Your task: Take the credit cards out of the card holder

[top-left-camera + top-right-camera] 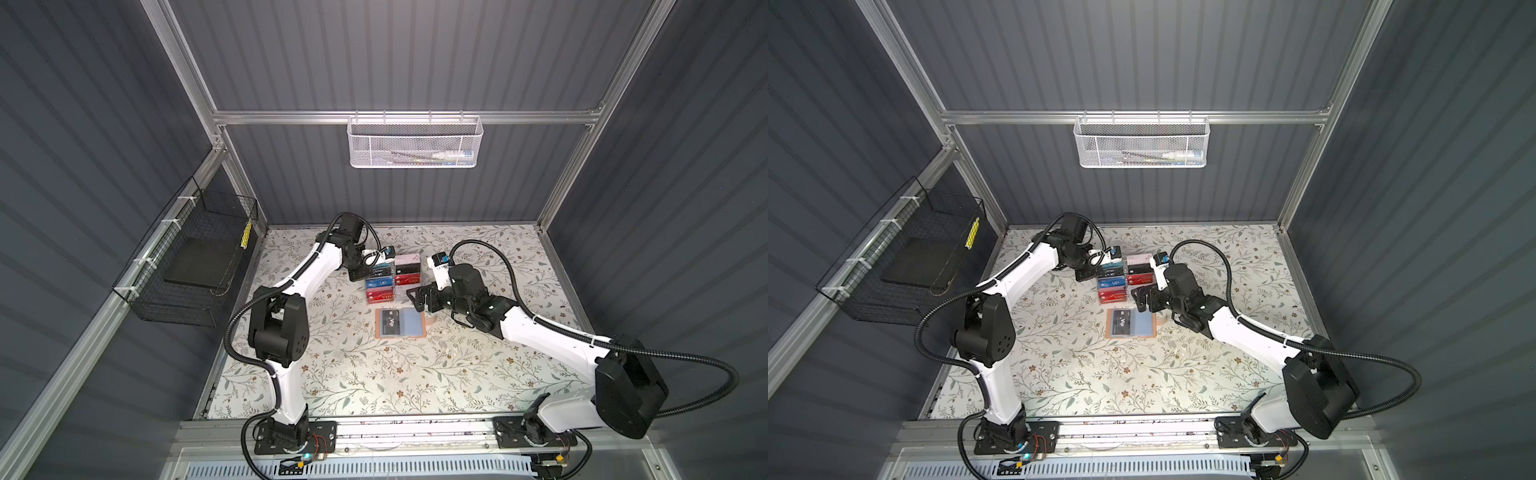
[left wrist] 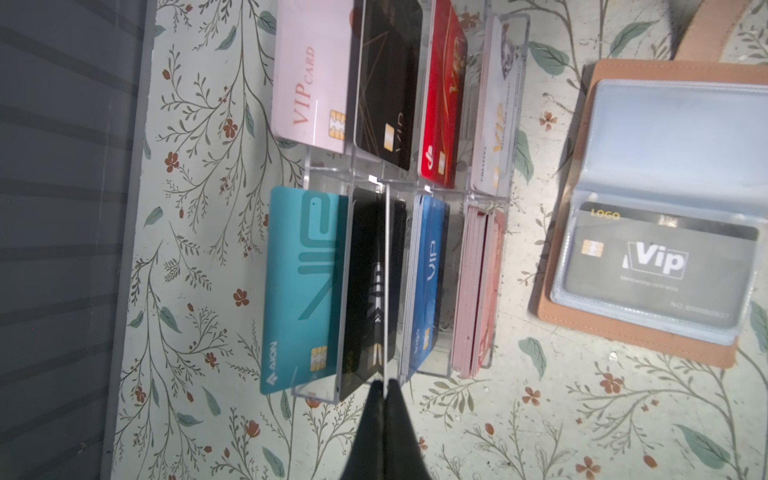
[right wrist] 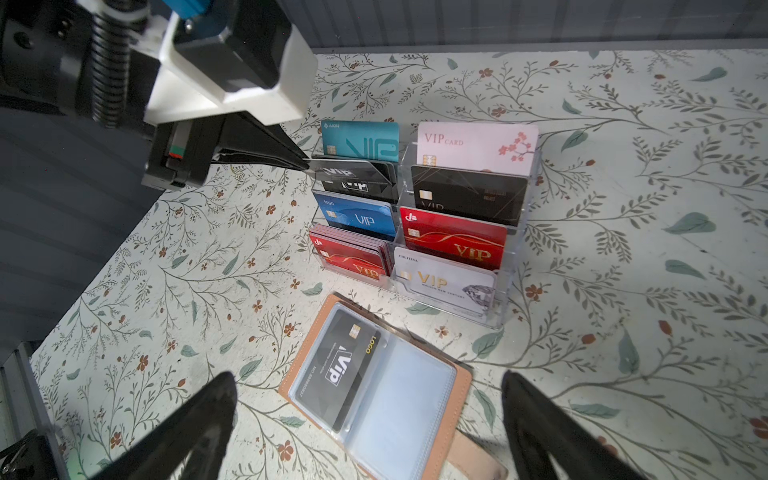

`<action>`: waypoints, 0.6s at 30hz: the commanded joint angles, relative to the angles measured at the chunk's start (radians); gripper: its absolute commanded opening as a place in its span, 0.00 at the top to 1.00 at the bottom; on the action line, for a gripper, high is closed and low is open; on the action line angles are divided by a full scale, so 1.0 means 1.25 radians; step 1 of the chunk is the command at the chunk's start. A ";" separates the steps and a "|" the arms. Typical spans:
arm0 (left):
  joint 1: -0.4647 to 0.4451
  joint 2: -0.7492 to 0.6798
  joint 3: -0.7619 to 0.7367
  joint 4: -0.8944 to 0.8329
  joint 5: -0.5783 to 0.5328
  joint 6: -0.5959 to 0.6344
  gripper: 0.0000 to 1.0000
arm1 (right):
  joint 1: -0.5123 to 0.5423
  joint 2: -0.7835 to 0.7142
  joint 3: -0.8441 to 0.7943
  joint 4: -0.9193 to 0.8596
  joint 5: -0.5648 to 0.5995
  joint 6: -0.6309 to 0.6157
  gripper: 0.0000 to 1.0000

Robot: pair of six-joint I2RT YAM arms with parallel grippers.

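The tan card holder (image 1: 420, 328) (image 1: 1153, 328) (image 3: 462, 380) lies open on the floral table in front of the rack. One black Vip credit card (image 1: 390, 322) (image 1: 1122, 322) (image 2: 660, 257) (image 3: 336, 365) sits in its left pocket page; the right page looks empty. My left gripper (image 2: 385, 384) (image 3: 306, 164) is shut on another black credit card (image 2: 386, 282) (image 3: 353, 170), held at the rack's second slot from the back, left column. My right gripper (image 3: 368, 380) (image 1: 417, 297) hangs open above the card holder, holding nothing.
A clear acrylic tiered rack (image 1: 419, 270) (image 3: 513, 232) holds teal, black, blue, red, pink and white cards. A white mesh basket (image 1: 413, 141) hangs on the back rail. A black wire basket (image 1: 195, 266) is on the left wall.
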 commanded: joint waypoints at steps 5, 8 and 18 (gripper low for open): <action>0.005 0.013 0.002 -0.016 -0.001 0.064 1.00 | 0.004 -0.010 -0.013 0.019 -0.003 -0.001 0.01; 0.005 0.016 -0.001 -0.012 -0.005 0.063 1.00 | 0.004 -0.011 -0.013 0.020 -0.004 -0.001 0.01; 0.005 0.021 -0.009 0.004 -0.005 0.054 0.97 | 0.005 -0.012 -0.014 0.022 -0.006 0.002 0.01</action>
